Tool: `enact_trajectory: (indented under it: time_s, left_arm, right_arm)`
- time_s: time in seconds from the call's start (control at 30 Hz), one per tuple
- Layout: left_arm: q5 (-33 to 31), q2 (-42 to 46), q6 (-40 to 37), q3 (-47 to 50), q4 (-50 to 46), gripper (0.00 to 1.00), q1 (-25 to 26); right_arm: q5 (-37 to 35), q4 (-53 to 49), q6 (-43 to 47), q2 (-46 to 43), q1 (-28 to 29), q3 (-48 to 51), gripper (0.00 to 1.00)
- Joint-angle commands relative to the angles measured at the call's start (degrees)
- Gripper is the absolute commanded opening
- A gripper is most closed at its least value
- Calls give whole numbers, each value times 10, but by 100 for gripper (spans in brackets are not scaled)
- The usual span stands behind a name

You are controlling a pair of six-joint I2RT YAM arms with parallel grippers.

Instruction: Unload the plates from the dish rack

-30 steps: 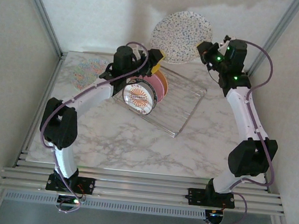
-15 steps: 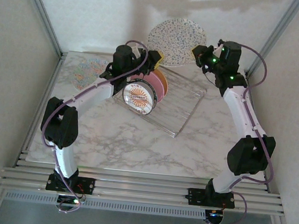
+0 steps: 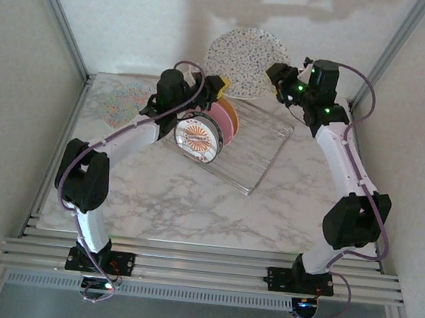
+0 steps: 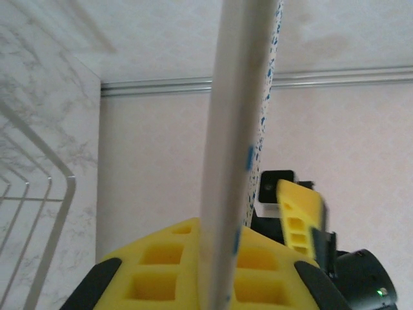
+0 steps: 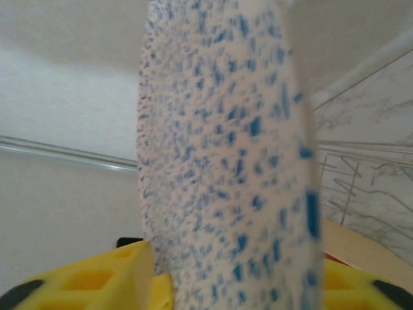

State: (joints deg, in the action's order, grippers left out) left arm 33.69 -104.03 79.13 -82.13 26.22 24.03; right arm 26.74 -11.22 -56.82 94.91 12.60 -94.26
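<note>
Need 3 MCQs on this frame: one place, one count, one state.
1. Where is the flat patterned plate?
A. in the rack
B. on the table, left of the dish rack
C. in the left gripper

2. How many plates stand in the dish rack?
A. one
B. five
C. three

3. State of the right gripper?
A. opening around the speckled plate
B. open, empty
C. resting on the table

Answers:
1. B, it lies flat beside the rack.
2. C, white emblem plate, pink, orange.
3. A, the plate hangs in the air between its opening fingers.
</note>
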Motion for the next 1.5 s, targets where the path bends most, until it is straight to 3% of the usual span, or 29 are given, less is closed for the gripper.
enact_trajectory:
  time_s: [0.0,0.13,0.3,0.53,0.7,1.0,1.47]
  left_arm:
    - [2,44,4,24,97,0,-22]
    - [1,74,5,54,103,0,-44]
    - [-2,128,6,127,95,0,-102]
    - [-23,217,-32,257,46,0,-215]
    - [-51,258,-13,377,89,0,-294]
    - [-54,213,-21,465,162,0,-368]
    - [-35,83,-46,430,193,0,-386]
  right_arm:
    - [-5,-26,50,-28,8,-21,62]
    - [-38,-37,120,-48,19,-17,70]
    - [-81,-10,226,-82,50,15,73]
    - [-108,98,546,-149,156,119,75]
    - [-120,94,716,-167,231,150,80]
    - [-135,42,755,-129,294,106,82]
    - [-135,16,748,-107,299,78,83]
